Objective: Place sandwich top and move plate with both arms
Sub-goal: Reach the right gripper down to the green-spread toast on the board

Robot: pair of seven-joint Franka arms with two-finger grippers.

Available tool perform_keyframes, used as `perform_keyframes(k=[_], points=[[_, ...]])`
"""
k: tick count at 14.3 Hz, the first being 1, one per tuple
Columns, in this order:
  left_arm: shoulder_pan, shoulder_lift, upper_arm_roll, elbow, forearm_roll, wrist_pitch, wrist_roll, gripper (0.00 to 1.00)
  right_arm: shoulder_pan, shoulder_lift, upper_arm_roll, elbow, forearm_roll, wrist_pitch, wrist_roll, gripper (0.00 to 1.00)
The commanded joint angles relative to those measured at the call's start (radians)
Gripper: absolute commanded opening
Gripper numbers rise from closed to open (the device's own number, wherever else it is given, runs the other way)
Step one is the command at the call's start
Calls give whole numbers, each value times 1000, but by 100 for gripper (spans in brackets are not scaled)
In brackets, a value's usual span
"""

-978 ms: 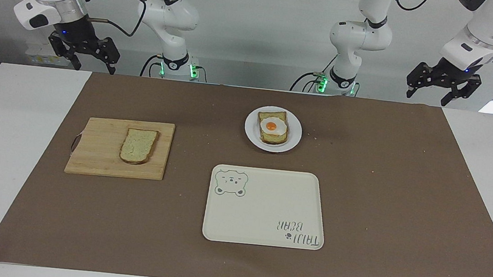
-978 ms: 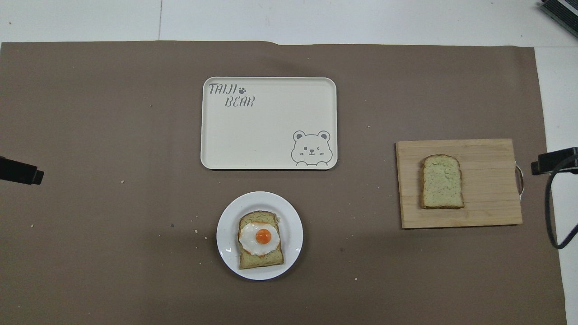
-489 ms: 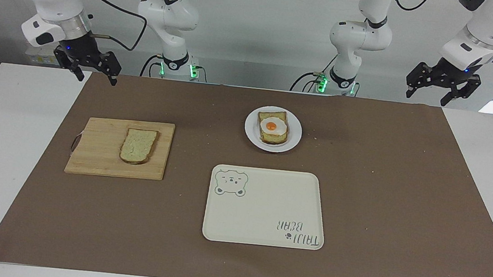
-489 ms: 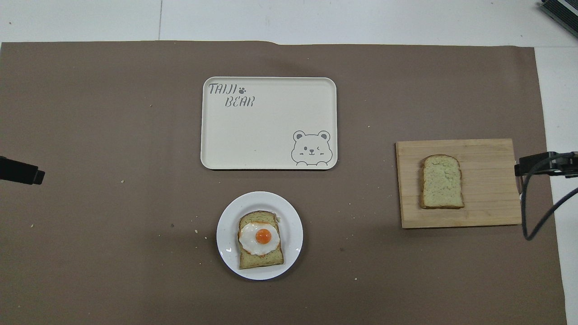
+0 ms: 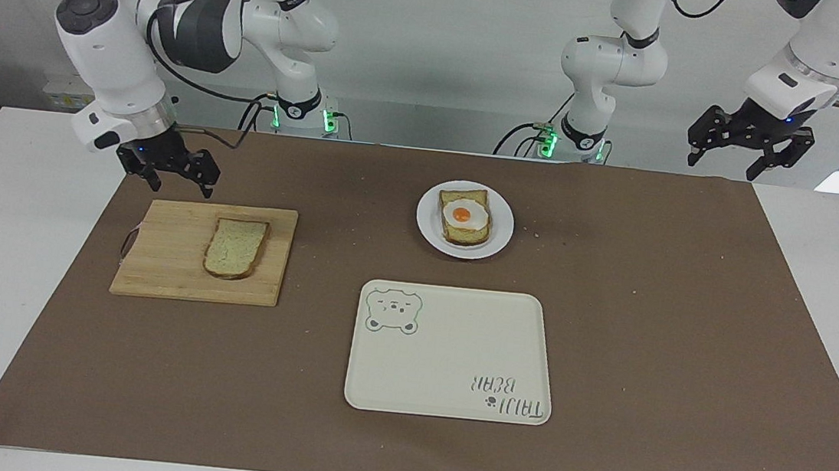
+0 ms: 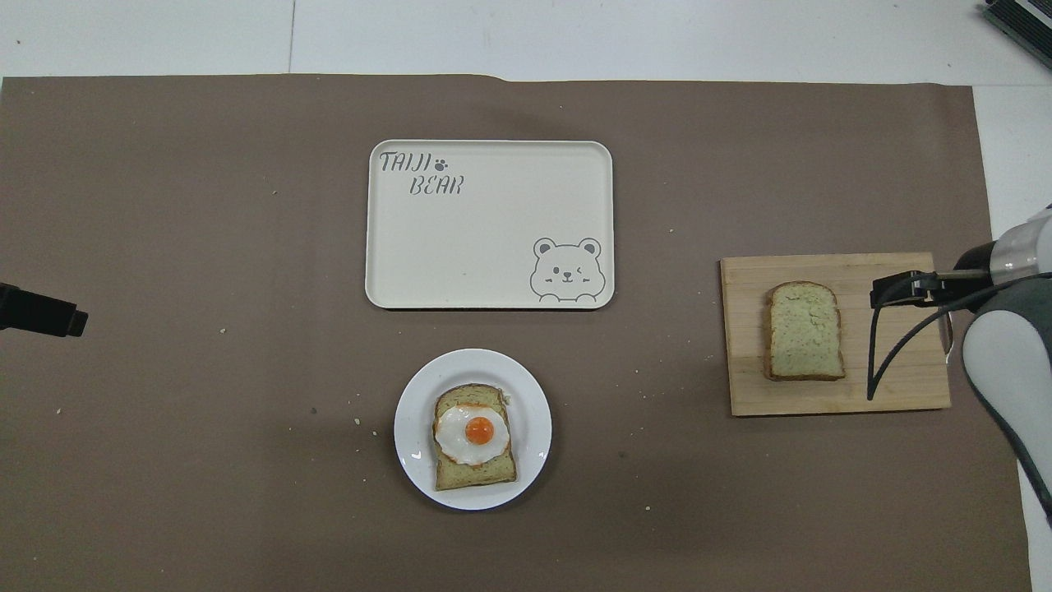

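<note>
The sandwich top point(image 5: 236, 247) point(image 6: 805, 330), a plain bread slice, lies flat on a wooden cutting board point(image 5: 171, 261) point(image 6: 748, 386). My right gripper point(image 5: 182, 183) point(image 6: 900, 289) hangs open high above the board's end by its handle, apart from the slice. The white plate point(image 5: 427, 225) point(image 6: 534, 395) carries a toast with a fried egg point(image 5: 465, 217) point(image 6: 475, 436). Raised over the middle of the mat's edge at its own end of the table, my left gripper point(image 5: 735, 160) point(image 6: 41, 311) is open and holds nothing.
A cream tray with a bear drawing point(image 5: 454, 354) point(image 6: 485, 247) lies on the brown mat, farther from the robots than the plate. Crumbs dot the mat around the plate. The board sits toward the right arm's end.
My right arm has swung down and inward, bringing its gripper from above the table's edge to high above the board's handle end. The left gripper has barely shifted. Bread and plate have not moved.
</note>
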Motion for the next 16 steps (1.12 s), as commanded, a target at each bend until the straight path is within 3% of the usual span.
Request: perform_keyframes(k=[1, 8, 13, 16], points=[[-18, -28, 11, -33, 13, 7, -3, 100, -3, 43, 1, -44, 5, 86, -19, 100], [-19, -28, 10, -33, 13, 7, -3, 100, -5, 176, 1, -102, 5, 260, -27, 100], [-19, -28, 8, -33, 13, 6, -3, 100, -10, 196, 2, -142, 11, 326, -60, 100], [-21, -30, 5, -34, 13, 6, -3, 100, -7, 208, 2, -168, 78, 360, -73, 100]])
